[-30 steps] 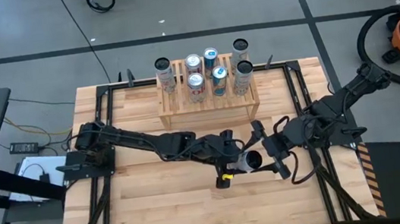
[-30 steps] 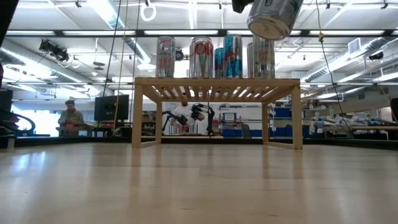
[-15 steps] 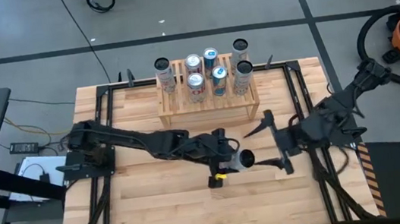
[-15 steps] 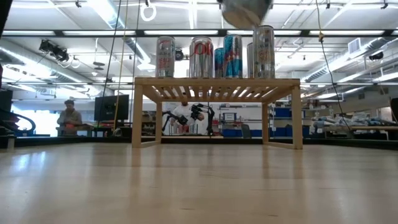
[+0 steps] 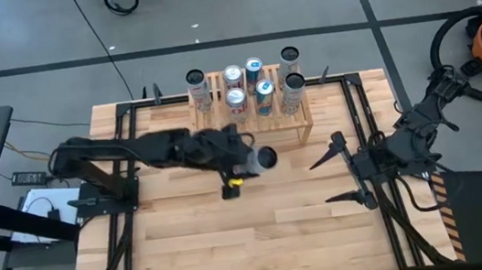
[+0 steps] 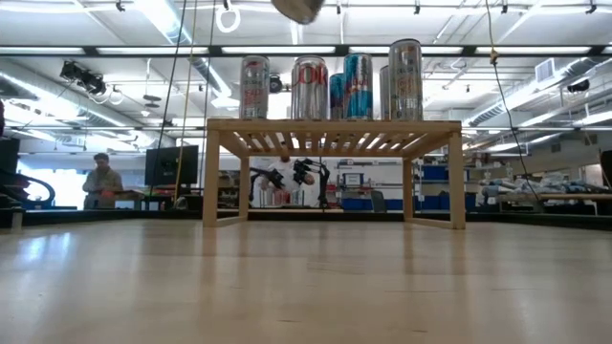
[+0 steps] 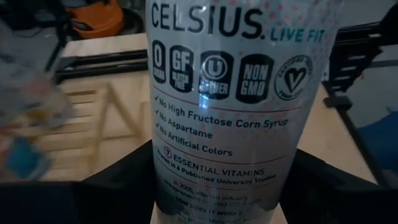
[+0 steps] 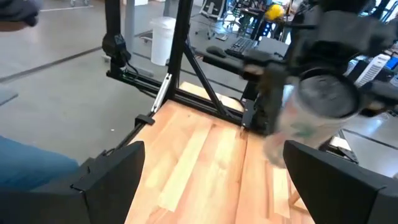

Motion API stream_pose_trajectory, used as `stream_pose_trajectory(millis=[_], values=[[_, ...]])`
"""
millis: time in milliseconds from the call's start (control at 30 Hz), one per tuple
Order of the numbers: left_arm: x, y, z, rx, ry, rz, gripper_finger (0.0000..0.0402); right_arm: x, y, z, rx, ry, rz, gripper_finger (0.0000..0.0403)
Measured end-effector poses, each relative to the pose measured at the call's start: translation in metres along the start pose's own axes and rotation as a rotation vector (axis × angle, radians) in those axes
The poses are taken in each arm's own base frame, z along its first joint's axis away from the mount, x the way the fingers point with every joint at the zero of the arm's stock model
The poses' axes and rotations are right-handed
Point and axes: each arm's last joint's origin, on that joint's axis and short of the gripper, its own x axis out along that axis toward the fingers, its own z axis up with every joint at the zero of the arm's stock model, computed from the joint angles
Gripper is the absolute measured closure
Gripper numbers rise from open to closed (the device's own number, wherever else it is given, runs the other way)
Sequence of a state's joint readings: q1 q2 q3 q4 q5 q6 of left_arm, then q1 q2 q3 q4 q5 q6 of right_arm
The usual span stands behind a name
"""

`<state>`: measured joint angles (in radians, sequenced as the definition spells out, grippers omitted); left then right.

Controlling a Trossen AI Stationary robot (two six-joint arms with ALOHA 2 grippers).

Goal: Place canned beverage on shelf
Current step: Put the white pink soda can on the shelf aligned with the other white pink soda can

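Nearest the front edge, the right gripper (image 5: 341, 174) hangs over the right side of the table (image 5: 236, 246) with its fingers spread wide and nothing between them — it is out of the play, well apart from the can.

Further in, the left gripper (image 5: 242, 161) is clenched around the silver can (image 5: 261, 159), which is up off the table and tilted, but nearer upright than sideways, its end pointing right in the high view. The left wrist view confirms the grip: the dark fingers sit on either side of the printed can body. The can is just in front of the shelf (image 5: 252, 131), nearer its left half, not yet over the slats.

On the shelf top stand seven cans (image 5: 246, 86), packed toward the back and middle. Here is the risk — the can has to be turned upright before it goes down, and a tilted base on thin slats could tip. The free room looks to be the front strip and the left end; swing in too low and the can clips the shelf's front rail, too far back and it knocks a standing neighbour over.
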<state>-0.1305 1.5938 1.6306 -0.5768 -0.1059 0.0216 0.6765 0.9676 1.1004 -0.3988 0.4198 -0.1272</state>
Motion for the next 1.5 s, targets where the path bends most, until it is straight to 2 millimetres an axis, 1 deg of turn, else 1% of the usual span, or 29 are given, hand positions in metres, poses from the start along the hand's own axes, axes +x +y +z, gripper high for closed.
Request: stream_pose_trajectory(millis=[167,267,367,533,633,733,867,1000,1100,1167,1267,1400,1500], values=[[-0.038,0.022,0.004,0.05,-0.025,0.048,0.0139,0.0,0.0,0.001,-0.001,-0.011,0.001,0.001],[-0.054,0.033,0.003,0.094,-0.012,0.073,0.0139,0.001,0.0,0.002,0.002,-0.016,-0.012,0.001],[-0.069,0.044,-0.001,0.111,0.014,0.09,0.0139,0.002,0.0,0.002,0.001,-0.013,-0.03,0.001],[-0.086,0.057,-0.01,0.089,0.085,0.112,0.0139,0.006,0.0,0.003,0.01,-0.023,-0.082,0.001],[-0.102,0.061,-0.014,0.073,0.102,0.126,0.0139,0.008,-0.001,0.004,0.012,-0.029,-0.113,0.001],[-0.123,0.063,-0.016,0.063,0.078,0.143,0.0139,0.009,-0.002,0.005,-0.001,-0.03,-0.136,0.001],[-0.158,0.067,-0.021,0.055,0.041,0.177,0.0139,0.011,-0.003,0.005,-0.002,-0.028,-0.158,0.001],[-0.195,0.066,-0.027,0.057,-0.012,0.214,0.0139,0.015,-0.003,0.007,0.012,-0.042,-0.204,0.001],[-0.215,0.063,-0.033,0.076,-0.074,0.224,0.0139,0.019,-0.003,0.007,0.016,-0.045,-0.227,0.001],[-0.221,0.061,-0.041,0.094,-0.112,0.225,0.0139,0.022,-0.004,0.007,0.018,-0.042,-0.238,0.001],[-0.218,0.058,-0.056,0.1,-0.171,0.22,0.0139,0.026,-0.006,0.006,0.018,-0.033,-0.252,0.001],[-0.206,0.056,-0.077,0.099,-0.251,0.236,0.0139,0.032,-0.01,0.004,0.006,-0.024,-0.278,0.001],[-0.187,0.056,-0.09,0.098,-0.31,0.247,0.0139,0.035,-0.012,0.003,0.002,-0.015,-0.293,0.001]])
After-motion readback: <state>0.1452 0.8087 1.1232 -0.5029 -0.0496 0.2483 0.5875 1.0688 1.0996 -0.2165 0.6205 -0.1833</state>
